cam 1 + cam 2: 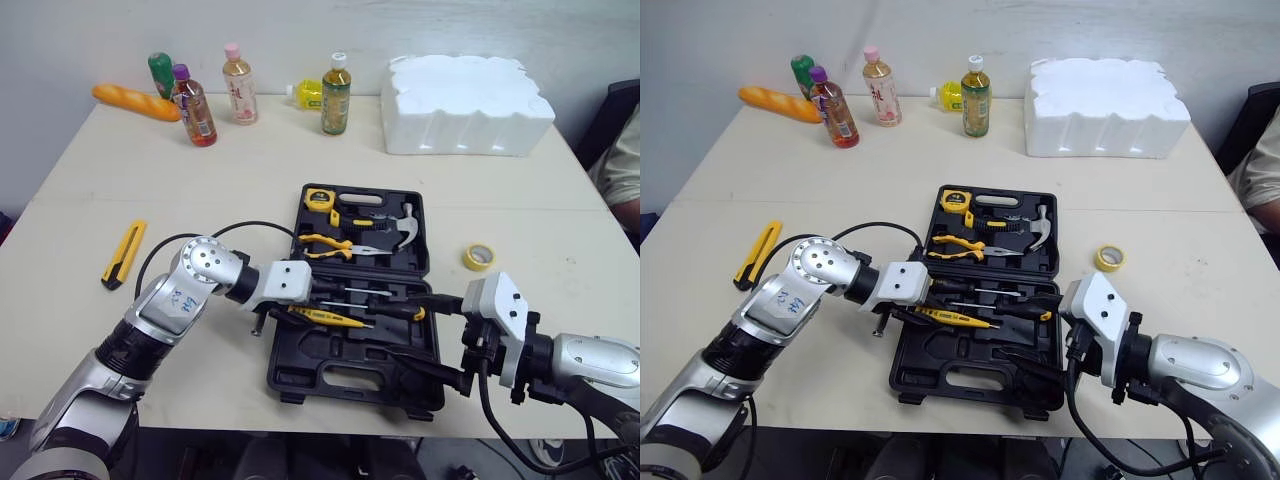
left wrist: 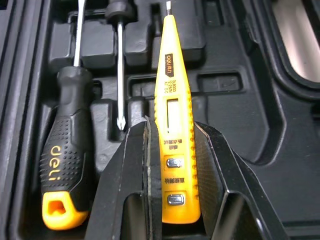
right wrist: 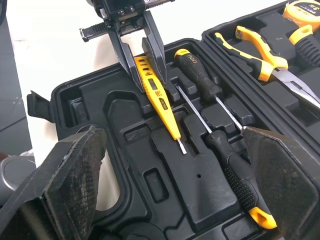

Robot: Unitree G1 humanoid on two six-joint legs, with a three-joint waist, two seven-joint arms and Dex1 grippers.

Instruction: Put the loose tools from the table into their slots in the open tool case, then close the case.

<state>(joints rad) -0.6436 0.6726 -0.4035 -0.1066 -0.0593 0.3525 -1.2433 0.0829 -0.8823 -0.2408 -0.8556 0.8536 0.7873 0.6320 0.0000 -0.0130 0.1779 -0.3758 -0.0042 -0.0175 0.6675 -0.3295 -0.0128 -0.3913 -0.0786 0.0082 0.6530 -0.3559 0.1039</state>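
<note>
A: What has the left claw (image 2: 170, 135) got?

B: It is clamped on the butt end of the yellow tester (image 2: 170, 95), one finger on each side, low over the front half of the case (image 1: 330, 362).

A: How should it set the tester down?

B: I'd keep it level and in line with its groove, press it flat, then part the fingers only a little so they miss the screwdriver (image 2: 65, 150) just beside it, and lift straight up.

A: Is it seated?

B: I cannot tell. Its tip points across the tray toward the right claw, and its body runs out from between the fingers.

A: And the right claw (image 3: 172, 145)?

B: Fingers wide apart, holding nothing, at the case's right side. The knife (image 1: 124, 253) and tape (image 1: 479, 257) lie on the table, well apart from both claws.
</note>
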